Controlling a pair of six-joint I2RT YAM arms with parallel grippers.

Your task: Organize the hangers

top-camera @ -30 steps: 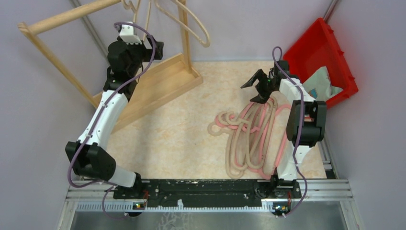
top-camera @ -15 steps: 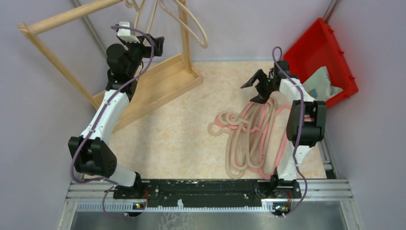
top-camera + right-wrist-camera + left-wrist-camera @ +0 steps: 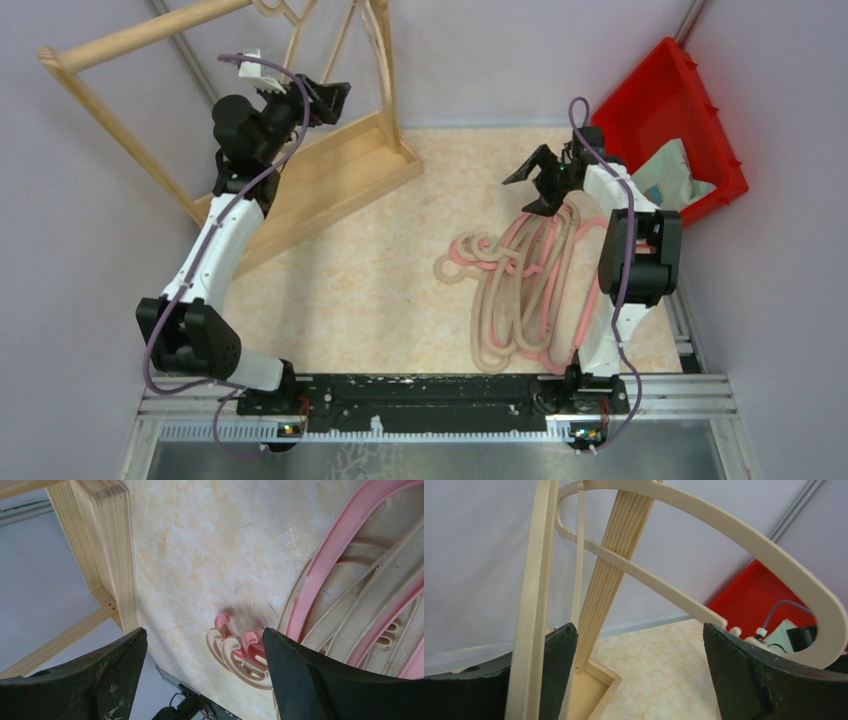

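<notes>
A heap of beige and pink hangers (image 3: 528, 280) lies on the table in front of the right arm, their hooks (image 3: 240, 655) bunched toward the middle. My right gripper (image 3: 536, 170) hovers open over the heap's far end with nothing between its fingers. Two beige hangers hang on the wooden rack (image 3: 150, 35) at the back left. In the left wrist view one beige hanger (image 3: 724, 525) arches close above and in front of my left gripper (image 3: 639, 665), which is wide open and empty. One of the other's bars (image 3: 531, 605) passes just outside the left finger (image 3: 559, 670).
The rack's upright post (image 3: 619, 555) and tray-like base (image 3: 330, 180) stand right before the left gripper. A red bin (image 3: 670, 110) holding a pale packet (image 3: 675, 175) sits at the back right. Grey walls close in both sides.
The left gripper has lifted and tipped upward toward the rack. One hanging beige hanger has swung left, back toward the post. The right arm and the heap have stayed still.
</notes>
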